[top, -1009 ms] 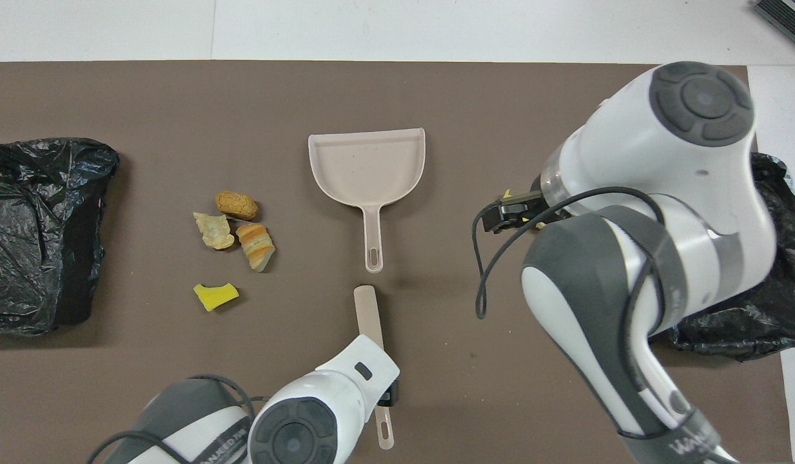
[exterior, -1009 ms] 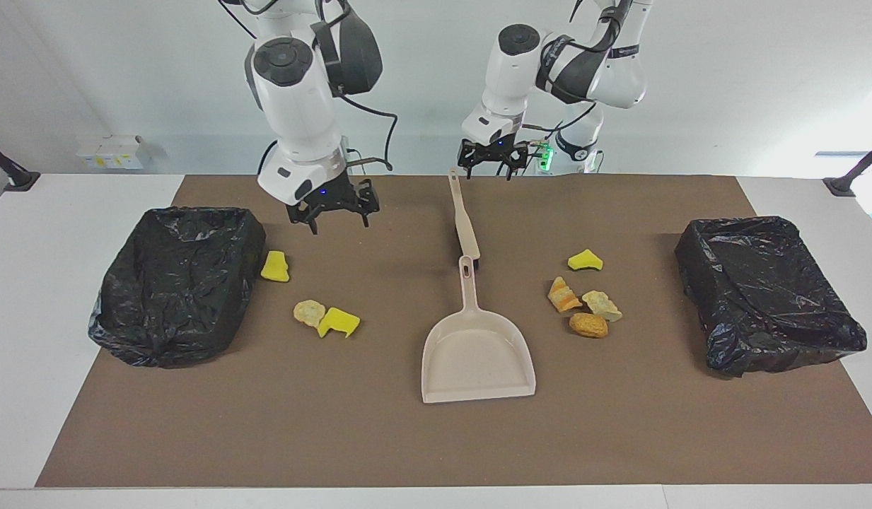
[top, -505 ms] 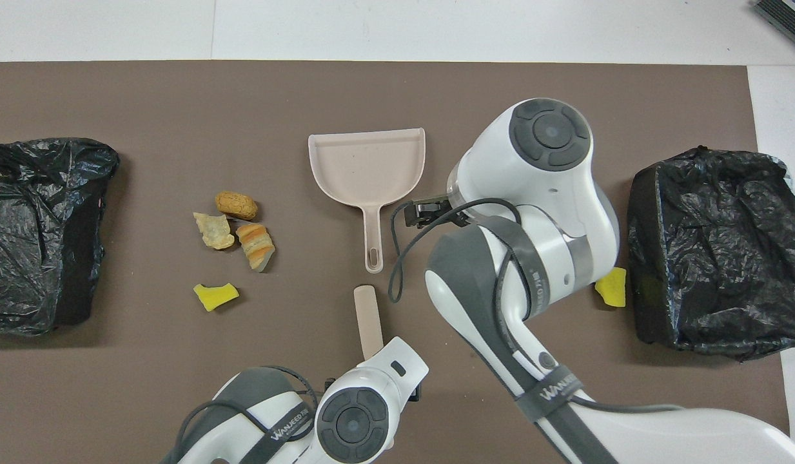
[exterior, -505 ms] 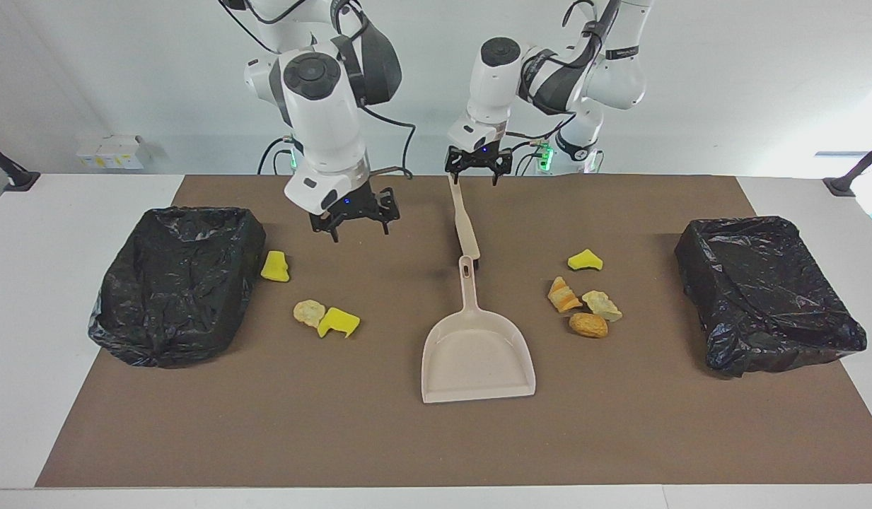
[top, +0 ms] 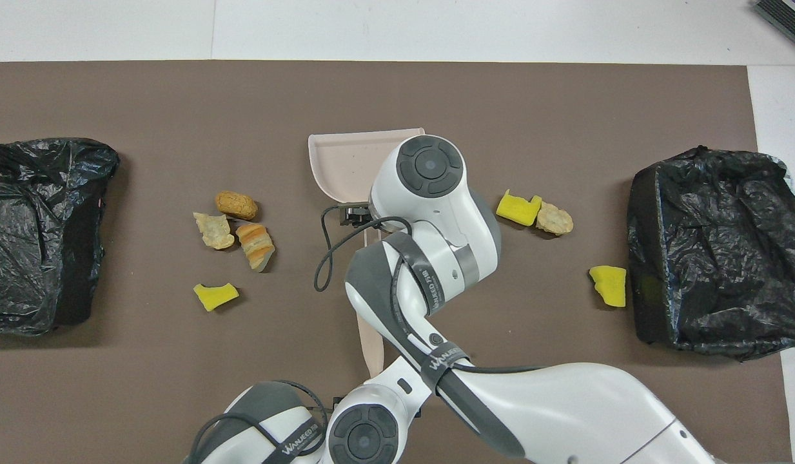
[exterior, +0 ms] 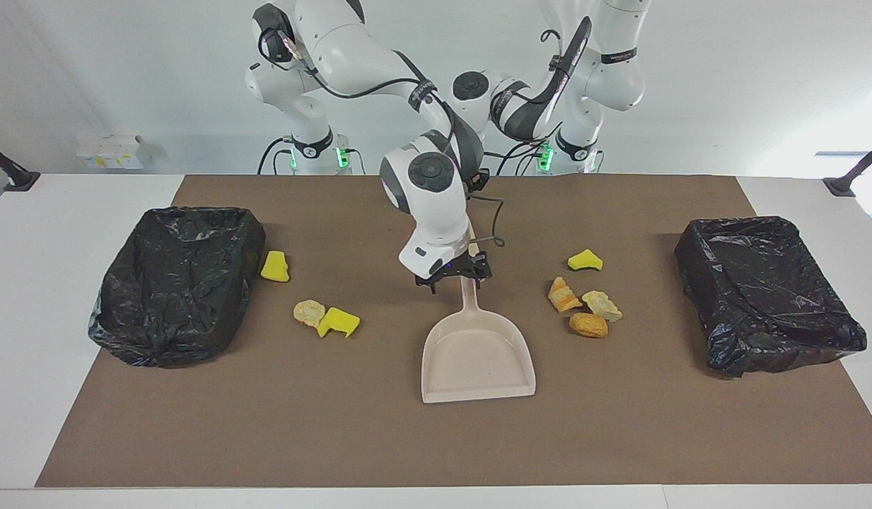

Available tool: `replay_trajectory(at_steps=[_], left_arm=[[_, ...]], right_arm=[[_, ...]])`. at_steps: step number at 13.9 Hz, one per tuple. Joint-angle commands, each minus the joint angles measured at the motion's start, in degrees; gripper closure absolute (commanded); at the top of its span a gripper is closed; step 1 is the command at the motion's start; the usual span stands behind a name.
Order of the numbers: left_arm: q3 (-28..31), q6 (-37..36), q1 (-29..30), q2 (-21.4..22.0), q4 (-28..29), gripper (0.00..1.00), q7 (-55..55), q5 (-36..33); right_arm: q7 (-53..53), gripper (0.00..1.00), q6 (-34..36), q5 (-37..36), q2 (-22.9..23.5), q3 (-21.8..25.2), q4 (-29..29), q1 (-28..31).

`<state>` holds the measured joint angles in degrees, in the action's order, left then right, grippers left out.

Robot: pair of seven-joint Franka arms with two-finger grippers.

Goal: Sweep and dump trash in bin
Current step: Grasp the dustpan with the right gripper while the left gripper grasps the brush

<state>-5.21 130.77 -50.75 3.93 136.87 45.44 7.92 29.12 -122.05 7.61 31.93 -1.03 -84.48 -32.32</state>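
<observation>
Brown mat: right gripper fingers apart astride dustpan handle; left gripper's fingers hidden, cannot tell.

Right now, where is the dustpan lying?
The dustpan lies flat mid-table between the two clusters of scraps, its handle pointing toward the robots. The right claw is over that handle; in the overhead view the right arm hides part of the pan.

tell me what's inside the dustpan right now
No scrap lies in the dustpan: the facing view shows its whole tray bare. All seven pieces of trash lie on the mat beside it. From overhead the right arm covers part of the tray. The right gripper is at its handle.
</observation>
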Motion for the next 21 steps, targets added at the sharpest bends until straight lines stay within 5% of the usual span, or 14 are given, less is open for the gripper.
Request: replay_trajectory(at_steps=[1, 5, 6, 10, 11, 12, 18, 21], left_arm=[[1.1, -1.7, -1.5, 1.9, 1.3, 1.0, 0.2, 1.3], [1.3, -6.8, -0.7, 2.9, 0.2, 1.0, -0.6, 1.2], [1.5, -9.0, -0.3, 3.6, 0.2, 1.0, -1.0, 1.2], [1.7, -19.5, 3.0, 8.7, -0.2, 1.0, -4.8, 1.2], [1.7, -21.7, 4.1, 9.3, -0.2, 1.0, -6.0, 1.2], [1.7, -23.4, 4.9, 10.3, -0.2, 1.0, -7.5, 1.2], [1.8, -36.4, 17.5, 20.0, -0.3, 1.0, -18.6, 1.0], [1.8, -38.5, 26.3, 19.9, -3.2, 1.0, -20.7, 0.1]], right_arm=[[1.0, 0.09, -0.2, 0.6, 1.0, 0.1, 2.0, 0.0], [2.3, 0.27, -1.3, 0.1, 0.5, 0.2, -0.1, -1.9], [2.1, 0.4, -1.2, -0.5, 0.3, 0.3, -0.3, -1.9], [1.3, 0.48, -0.8, -1.3, -0.7, 0.2, -2.5, -1.6], [0.7, 0.63, -0.4, -1.5, -0.9, 0.2, -2.6, -1.3], [0.5, 0.96, 0.5, -2.1, -1.0, 0.2, -2.5, -1.7], [-5.4, 1.0, 9.2, -1.3, -6.5, 0.2, -2.7, 1.5], [-19.2, 1.0, 10.1, -1.4, -9.4, 0.2, -3.3, 1.7]])
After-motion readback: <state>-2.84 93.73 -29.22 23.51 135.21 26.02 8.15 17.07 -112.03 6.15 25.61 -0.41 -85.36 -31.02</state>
